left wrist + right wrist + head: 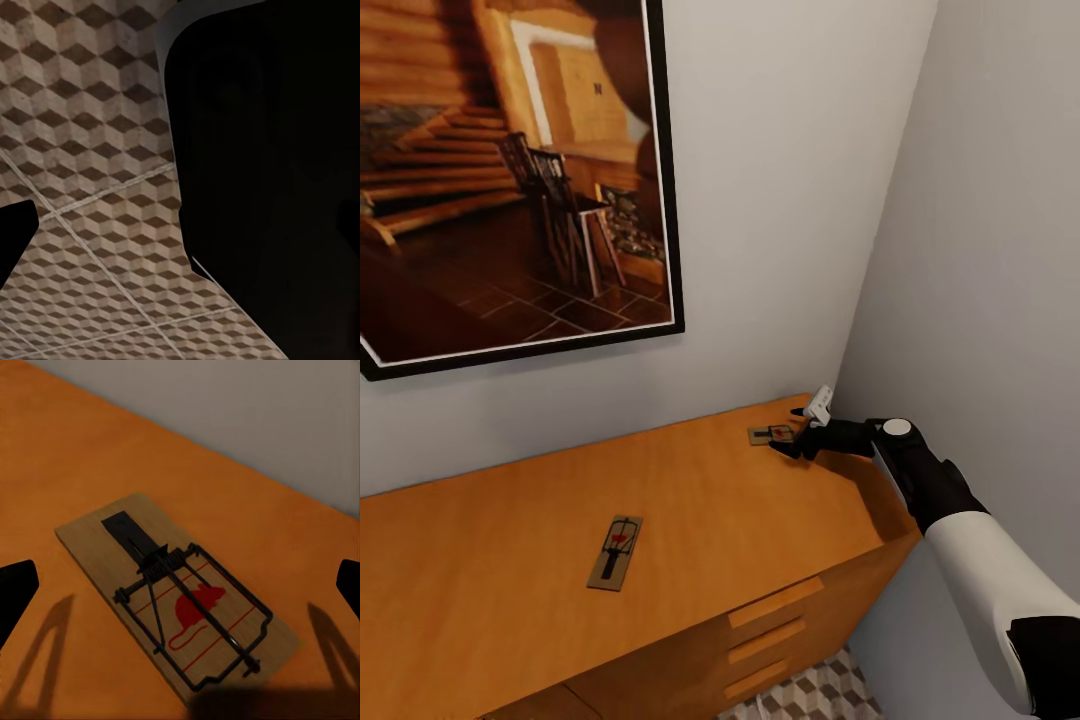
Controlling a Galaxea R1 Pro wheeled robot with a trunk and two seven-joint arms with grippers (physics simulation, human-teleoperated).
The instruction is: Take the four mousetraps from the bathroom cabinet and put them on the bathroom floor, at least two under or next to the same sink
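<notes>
Two mousetraps lie on top of the orange-brown cabinet [490,560] in the head view. One mousetrap [616,552] rests near the middle of the top. The other mousetrap [764,435] lies at the far right corner by the wall. My right gripper [788,432] is open and reaches to this trap, one finger on each side of its near end. In the right wrist view the same mousetrap [127,547], with its red mouse mark, lies flat between the gripper's [181,586] spread fingertips. My left gripper [180,232] hangs open over the cube-patterned bathroom floor [90,150].
A large framed picture [510,170] hangs on the wall above the cabinet. A grey side wall [1000,250] closes in the cabinet's right end. Drawer handles [775,603] show on the cabinet front, with floor tiles [810,695] below. A big dark shape [270,172] blocks part of the left wrist view.
</notes>
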